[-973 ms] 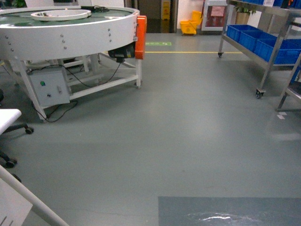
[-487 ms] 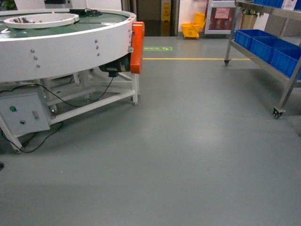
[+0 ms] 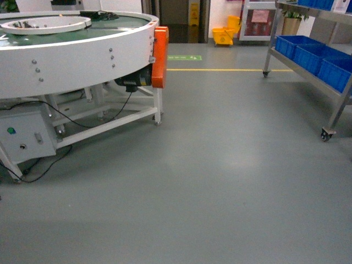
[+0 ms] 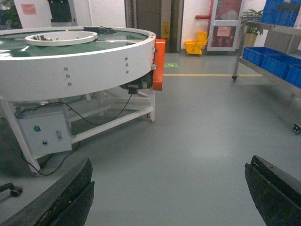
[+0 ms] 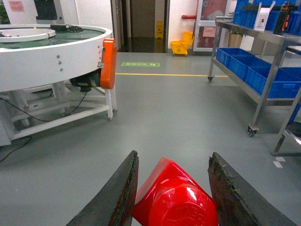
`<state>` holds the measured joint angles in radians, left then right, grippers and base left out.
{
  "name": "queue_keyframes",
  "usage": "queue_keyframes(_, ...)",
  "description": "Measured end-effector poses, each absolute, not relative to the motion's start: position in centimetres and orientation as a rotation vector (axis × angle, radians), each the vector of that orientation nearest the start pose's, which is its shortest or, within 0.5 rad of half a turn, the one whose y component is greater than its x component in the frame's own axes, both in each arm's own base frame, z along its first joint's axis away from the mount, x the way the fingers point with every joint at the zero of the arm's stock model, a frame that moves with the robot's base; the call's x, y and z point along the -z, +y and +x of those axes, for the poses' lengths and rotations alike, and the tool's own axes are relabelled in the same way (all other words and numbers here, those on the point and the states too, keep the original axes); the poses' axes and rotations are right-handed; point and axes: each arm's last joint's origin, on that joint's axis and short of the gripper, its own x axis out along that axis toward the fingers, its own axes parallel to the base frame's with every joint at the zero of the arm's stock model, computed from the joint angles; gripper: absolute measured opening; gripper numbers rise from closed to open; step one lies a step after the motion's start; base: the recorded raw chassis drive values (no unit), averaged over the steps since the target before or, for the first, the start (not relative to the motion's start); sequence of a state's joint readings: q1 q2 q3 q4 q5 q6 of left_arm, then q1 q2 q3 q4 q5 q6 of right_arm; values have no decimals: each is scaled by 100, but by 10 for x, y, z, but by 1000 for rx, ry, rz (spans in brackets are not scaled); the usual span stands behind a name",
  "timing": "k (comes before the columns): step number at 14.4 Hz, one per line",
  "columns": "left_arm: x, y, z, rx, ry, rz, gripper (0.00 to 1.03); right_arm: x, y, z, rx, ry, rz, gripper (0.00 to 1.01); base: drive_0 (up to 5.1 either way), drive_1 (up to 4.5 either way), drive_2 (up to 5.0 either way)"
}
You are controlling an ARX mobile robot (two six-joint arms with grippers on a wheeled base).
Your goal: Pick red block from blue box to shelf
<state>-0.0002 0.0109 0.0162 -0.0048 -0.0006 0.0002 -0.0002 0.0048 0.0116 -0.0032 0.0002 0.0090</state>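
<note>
right gripper (image 5: 171, 188) clamped on the small glossy red block (image 5: 176, 197), wedged between both fingers. left gripper (image 4: 169, 197) spread wide, holding nothing. round white conveyor table (image 3: 77, 49) at ten o'clock; shiny steel shelf (image 3: 335, 93) with dark blue ribbed crates (image 3: 311, 52) at two o'clock; bare grey floor (image 3: 220, 181) between.
</note>
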Motion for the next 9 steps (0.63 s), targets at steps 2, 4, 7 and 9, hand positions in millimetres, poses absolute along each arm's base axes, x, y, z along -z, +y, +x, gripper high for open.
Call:
queue_keyframes(2, -168, 0, 97, 0, 0, 0, 98, -167, 0, 97, 0, -2, 9, 38, -6, 412, -424)
queue_keyframes(4, -168, 0, 97, 0, -1, 0, 98, -167, 0, 97, 0, -2, 9, 38, -6, 412, -424)
queue_keyframes(7, -168, 0, 97, -1, 1, 0, 98, -167, 0, 97, 1, -3, 9, 38, -11, 407, -429)
queue_keyframes(9, -168, 0, 97, 0, -1, 0, 98, -167, 0, 97, 0, -2, 9, 38, -14, 404, -432)
